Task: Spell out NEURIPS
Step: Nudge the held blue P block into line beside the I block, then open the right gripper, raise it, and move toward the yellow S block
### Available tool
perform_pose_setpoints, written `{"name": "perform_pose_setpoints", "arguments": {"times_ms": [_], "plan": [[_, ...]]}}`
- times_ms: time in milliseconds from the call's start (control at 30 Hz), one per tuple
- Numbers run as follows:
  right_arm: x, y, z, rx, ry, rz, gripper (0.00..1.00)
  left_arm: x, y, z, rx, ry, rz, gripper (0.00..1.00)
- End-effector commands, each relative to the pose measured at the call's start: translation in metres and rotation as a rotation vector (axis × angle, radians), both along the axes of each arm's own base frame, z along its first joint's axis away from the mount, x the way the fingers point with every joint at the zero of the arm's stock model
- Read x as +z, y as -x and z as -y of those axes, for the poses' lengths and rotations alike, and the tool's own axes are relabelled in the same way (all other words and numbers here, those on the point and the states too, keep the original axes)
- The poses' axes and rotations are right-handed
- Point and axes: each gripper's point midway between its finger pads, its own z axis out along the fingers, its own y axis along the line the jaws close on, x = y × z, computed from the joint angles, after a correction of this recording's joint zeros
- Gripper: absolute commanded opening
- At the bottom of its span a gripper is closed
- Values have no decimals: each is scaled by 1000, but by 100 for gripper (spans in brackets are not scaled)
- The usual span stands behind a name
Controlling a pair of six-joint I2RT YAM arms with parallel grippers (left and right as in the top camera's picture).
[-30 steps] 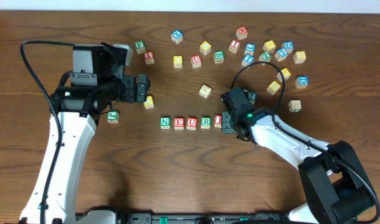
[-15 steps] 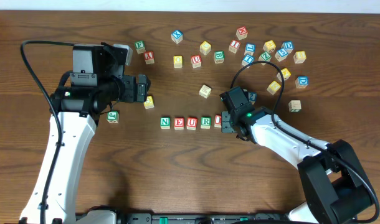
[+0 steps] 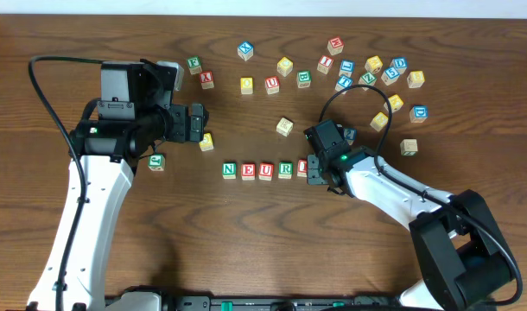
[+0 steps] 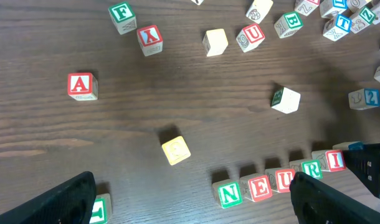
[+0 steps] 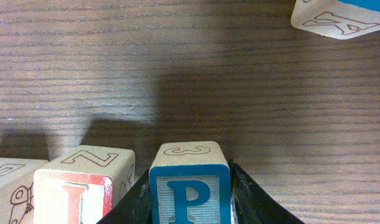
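Observation:
On the table, green N (image 3: 229, 169), red E (image 3: 248, 171), red U (image 3: 266, 170) and green R (image 3: 285, 169) stand in a row, with red I (image 3: 302, 166) at its right end. My right gripper (image 3: 314, 170) sits low beside the I. In the right wrist view its fingers hug both sides of the blue P cube (image 5: 190, 193), which stands right next to the I (image 5: 78, 193). My left gripper (image 3: 199, 123) hovers wide open, up and left of the row (image 4: 259, 186), holding nothing. Which loose cube bears the S I cannot tell.
Several loose letter cubes are scattered along the back right (image 3: 367, 73). A yellow cube (image 3: 206, 141) lies by the left gripper, a green-lettered one (image 3: 156, 161) below it, and a pale one (image 3: 285, 126) above the row. A red A (image 4: 81, 86) lies far left.
None of the cubes has shifted and both arms stay where they were; the right gripper's fingers still flank the P cube at the row's end.

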Motion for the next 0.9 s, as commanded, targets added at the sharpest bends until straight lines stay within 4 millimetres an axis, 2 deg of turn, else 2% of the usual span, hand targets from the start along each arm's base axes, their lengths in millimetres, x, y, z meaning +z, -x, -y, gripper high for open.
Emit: {"name": "perform_pose_setpoints", "arguments": {"times_ms": [0,267,867], "plan": [[2,-4,-3,14,12,11,33,13,-3,1,-9,7,34,98],[7,-8,-4,11,16,20,35,13,-3,1,-9,7,34,98],[41,-28,-5,12,66,51,36,13,-3,1,-9,7,34,98]]}}
